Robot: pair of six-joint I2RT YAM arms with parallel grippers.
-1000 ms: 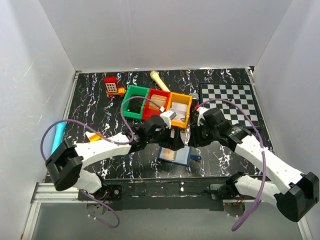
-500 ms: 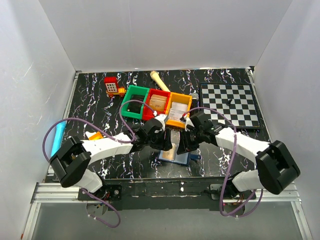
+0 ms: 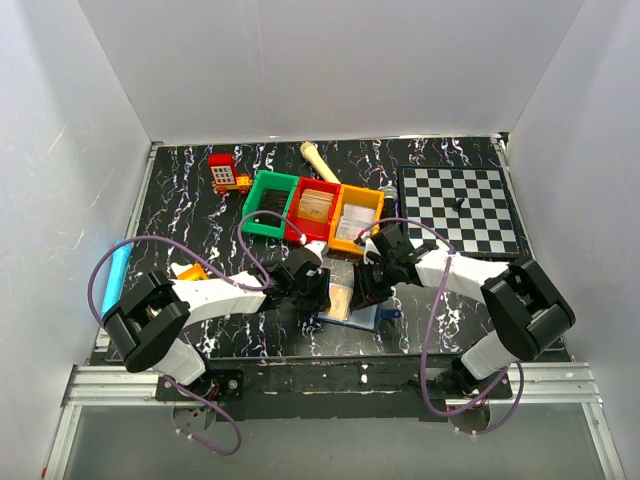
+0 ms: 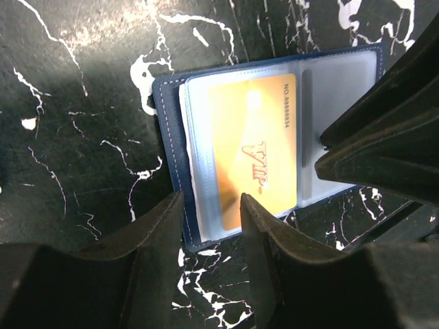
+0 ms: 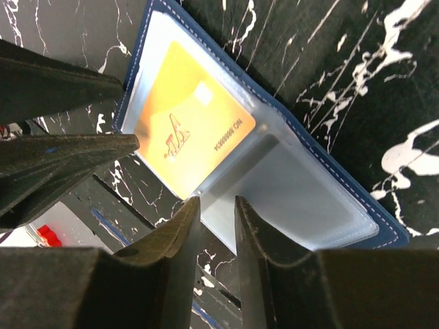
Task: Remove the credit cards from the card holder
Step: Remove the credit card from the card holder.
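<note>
Left wrist — open card holder, orange card in its clear sleeve

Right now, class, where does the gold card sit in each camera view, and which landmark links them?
Top external: gold card low centre, in the card holder.
Left wrist: card at centre.
Right wrist: card upper left.
Shared landmark: the holder's navy stitched rim.

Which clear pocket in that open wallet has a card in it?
The one nearer the left hand, showing a gold VIP card; the pocket beside it looks empty.
</note>
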